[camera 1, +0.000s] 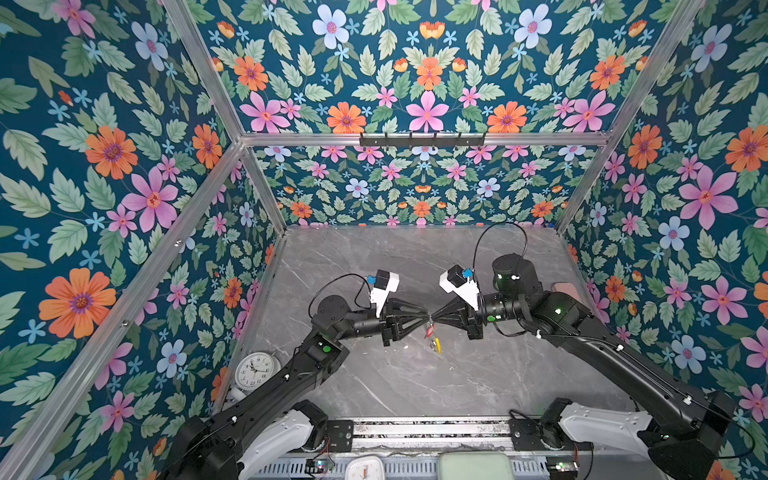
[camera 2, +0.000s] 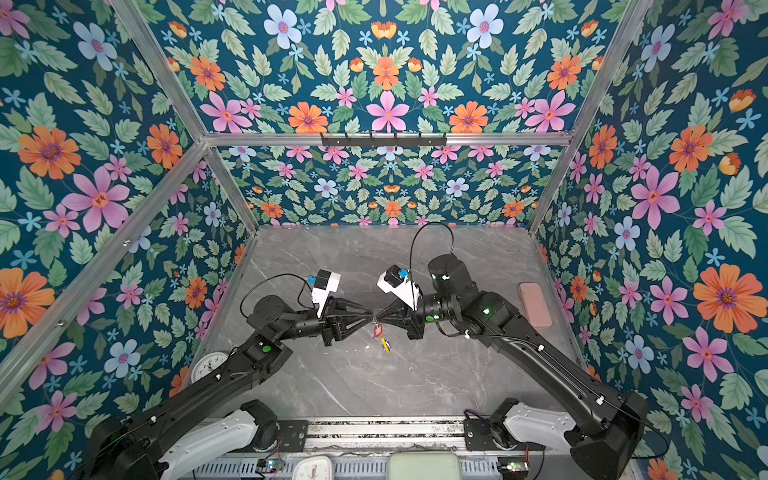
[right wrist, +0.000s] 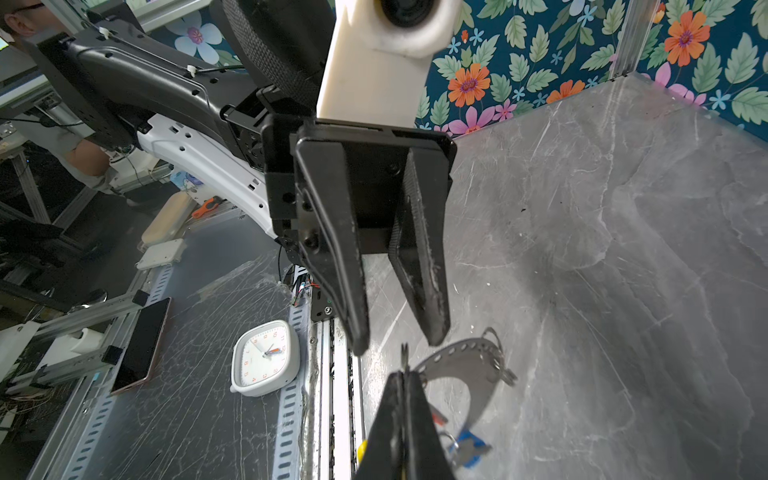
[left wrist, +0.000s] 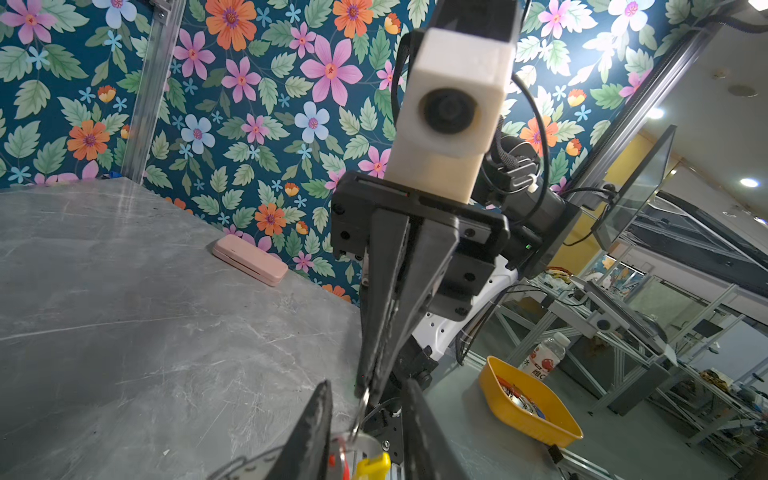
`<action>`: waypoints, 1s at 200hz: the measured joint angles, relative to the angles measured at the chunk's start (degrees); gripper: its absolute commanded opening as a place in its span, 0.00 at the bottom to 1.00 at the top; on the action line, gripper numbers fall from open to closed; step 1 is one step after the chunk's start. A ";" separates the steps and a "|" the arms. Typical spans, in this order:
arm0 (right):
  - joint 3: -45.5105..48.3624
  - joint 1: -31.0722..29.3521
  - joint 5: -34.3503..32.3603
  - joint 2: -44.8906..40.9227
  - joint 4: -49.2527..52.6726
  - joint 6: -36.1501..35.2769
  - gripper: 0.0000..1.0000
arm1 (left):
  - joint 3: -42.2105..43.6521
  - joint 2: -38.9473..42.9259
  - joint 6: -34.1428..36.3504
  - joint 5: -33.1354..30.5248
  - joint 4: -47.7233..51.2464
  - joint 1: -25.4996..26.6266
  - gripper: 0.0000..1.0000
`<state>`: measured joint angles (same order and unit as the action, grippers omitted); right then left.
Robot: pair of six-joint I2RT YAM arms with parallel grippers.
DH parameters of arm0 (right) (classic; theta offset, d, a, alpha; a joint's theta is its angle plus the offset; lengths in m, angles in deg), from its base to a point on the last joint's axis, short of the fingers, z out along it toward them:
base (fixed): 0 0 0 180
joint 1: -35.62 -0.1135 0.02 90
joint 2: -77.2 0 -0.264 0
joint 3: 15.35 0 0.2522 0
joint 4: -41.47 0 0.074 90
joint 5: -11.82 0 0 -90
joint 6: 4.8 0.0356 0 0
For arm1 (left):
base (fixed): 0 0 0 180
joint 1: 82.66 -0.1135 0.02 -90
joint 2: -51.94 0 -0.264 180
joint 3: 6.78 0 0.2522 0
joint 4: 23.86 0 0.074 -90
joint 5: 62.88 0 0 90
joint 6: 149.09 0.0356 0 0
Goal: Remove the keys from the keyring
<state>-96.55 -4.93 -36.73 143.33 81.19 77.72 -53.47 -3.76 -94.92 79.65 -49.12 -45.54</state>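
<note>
In both top views my two grippers meet tip to tip above the middle of the table. The keyring [right wrist: 465,361], a grey perforated hoop with a yellow section [camera 1: 437,345], hangs below them. My right gripper [right wrist: 401,376] is shut on one of its small metal loops [right wrist: 404,353]. My left gripper [left wrist: 368,382] is open, its fingers [left wrist: 316,432] either side of that loop without touching it. One key with a blue tag [right wrist: 469,449] dangles from the hoop. Beside the yellow section shows a red tag [camera 2: 377,331]; its key is hidden.
A round white clock [camera 1: 254,370] lies by the left wall. A pink case [camera 2: 534,305] sits by the right wall. Past the front rail are a square white clock [right wrist: 266,359], a phone [right wrist: 141,345] and a yellow bin [left wrist: 528,407].
</note>
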 measured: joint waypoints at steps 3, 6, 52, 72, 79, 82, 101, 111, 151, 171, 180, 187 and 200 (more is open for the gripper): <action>0.00 0.02 -0.07 -0.02 0.00 0.00 0.00 | 0.00 0.04 0.00 0.00 0.00 0.00 0.33; 0.00 0.02 -0.13 -0.07 0.00 0.00 0.00 | 0.00 0.04 0.00 0.00 0.00 0.00 0.32; 0.00 0.15 -0.76 -0.35 -0.02 0.02 0.00 | -0.37 -1.01 0.28 -0.07 1.53 0.00 0.33; -0.04 0.22 -0.76 -0.59 -0.07 0.02 0.00 | -0.72 -1.42 0.48 -0.26 2.32 0.00 0.30; -0.15 0.22 -0.76 -0.59 -0.11 0.04 0.00 | -0.76 -1.49 0.50 -0.26 2.69 0.00 0.29; -0.17 0.22 -0.76 -0.57 -0.15 0.04 0.00 | -0.76 -1.51 0.52 -0.24 2.75 0.00 0.29; -0.28 0.22 -0.72 -0.39 -0.42 0.09 0.00 | -0.76 -1.53 0.48 -0.22 2.82 0.04 0.27; -0.31 0.20 -0.72 -0.22 -0.46 0.31 0.00 | -0.76 -1.51 0.44 -0.20 2.64 0.04 0.24; -0.33 0.20 -0.66 0.35 -1.16 1.20 0.00 | -0.76 -1.57 0.20 0.02 1.29 0.09 0.15; -0.33 0.20 -0.57 0.37 -1.73 1.33 0.00 | -0.76 -1.75 -0.17 0.00 0.81 0.17 0.09; -0.24 0.22 -0.52 0.35 -1.79 1.40 0.00 | -0.74 -1.77 -0.20 0.20 0.42 0.31 0.07; -0.09 0.24 -0.55 0.31 -2.08 1.62 0.00 | -0.72 -1.77 -0.24 0.15 0.17 0.42 0.06; 0.26 0.22 -0.61 0.09 -2.56 2.25 0.00 | -0.39 -1.66 -0.57 -0.11 -0.42 0.61 0.04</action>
<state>-96.28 -4.71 -37.34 143.42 78.63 79.97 -53.86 -5.43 -95.49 79.54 -49.54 -44.93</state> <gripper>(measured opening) 0.051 0.060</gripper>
